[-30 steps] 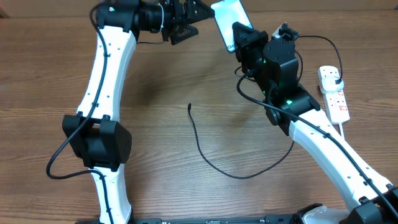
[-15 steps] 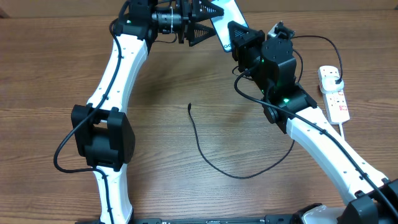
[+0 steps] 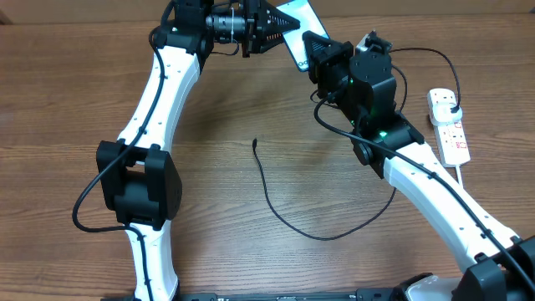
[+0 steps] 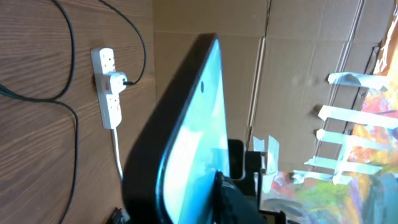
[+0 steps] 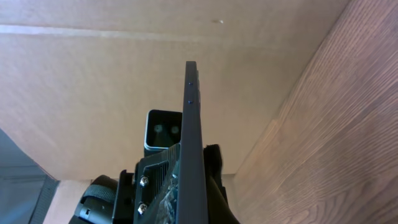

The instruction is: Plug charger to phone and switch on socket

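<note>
Well apart from the power strip (image 3: 451,134), the right gripper (image 3: 316,58) is clamping the phone (image 4: 193,143) aloft, likely for a handover to the left gripper (image 3: 274,25), whose own grip is unclear.

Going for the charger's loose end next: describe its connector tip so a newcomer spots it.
Start at the middle of the wooden table, where a thin black charger cable curves in a loose arc. Its connector tip is the arc's upper free end, alone on bare wood, far from the white power strip.
</note>
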Controlling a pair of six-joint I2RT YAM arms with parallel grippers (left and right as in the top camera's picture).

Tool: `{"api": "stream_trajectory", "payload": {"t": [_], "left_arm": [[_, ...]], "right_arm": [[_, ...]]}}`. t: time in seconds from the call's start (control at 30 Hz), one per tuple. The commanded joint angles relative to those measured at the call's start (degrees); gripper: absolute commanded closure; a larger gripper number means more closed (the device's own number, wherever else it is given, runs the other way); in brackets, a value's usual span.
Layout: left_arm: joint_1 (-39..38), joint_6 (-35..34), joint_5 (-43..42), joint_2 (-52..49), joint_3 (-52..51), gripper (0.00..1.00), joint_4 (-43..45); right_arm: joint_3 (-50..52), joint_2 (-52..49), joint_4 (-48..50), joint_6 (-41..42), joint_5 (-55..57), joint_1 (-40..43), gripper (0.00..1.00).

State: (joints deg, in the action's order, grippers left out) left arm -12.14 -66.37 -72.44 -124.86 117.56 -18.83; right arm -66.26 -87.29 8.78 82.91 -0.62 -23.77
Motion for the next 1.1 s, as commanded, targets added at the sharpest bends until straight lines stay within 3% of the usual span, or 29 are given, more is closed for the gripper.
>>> {"api": "stream_trajectory", "payload": {"t": [0.0, 0.3, 0.63, 1.07], "left_arm": [[-0.44, -2.05, -0.61, -0.50, -0.31, 0.81, 0.42], [-0.44, -7.67, 0.28, -0.50, -0.31, 0.84, 8.44], [-1.29, -8.66, 1.81, -0.50, -0.31, 0.73, 10.12], [-1.40, -9.03, 4.09, -0.50, -0.31, 0.84, 10.10]], "right_arm": [[-1.64, 0.46, 1.73, 1.57, 0.09, -0.28, 0.96], [-1.64, 0.46, 2.45, 7.37, 0.04, -0.35, 0.96], [-1.64, 0.46, 3.61, 7.34, 0.07, -1.73, 0.96], [-1.64, 0.46, 3.58, 7.34, 0.04, -1.75, 0.96]]}}
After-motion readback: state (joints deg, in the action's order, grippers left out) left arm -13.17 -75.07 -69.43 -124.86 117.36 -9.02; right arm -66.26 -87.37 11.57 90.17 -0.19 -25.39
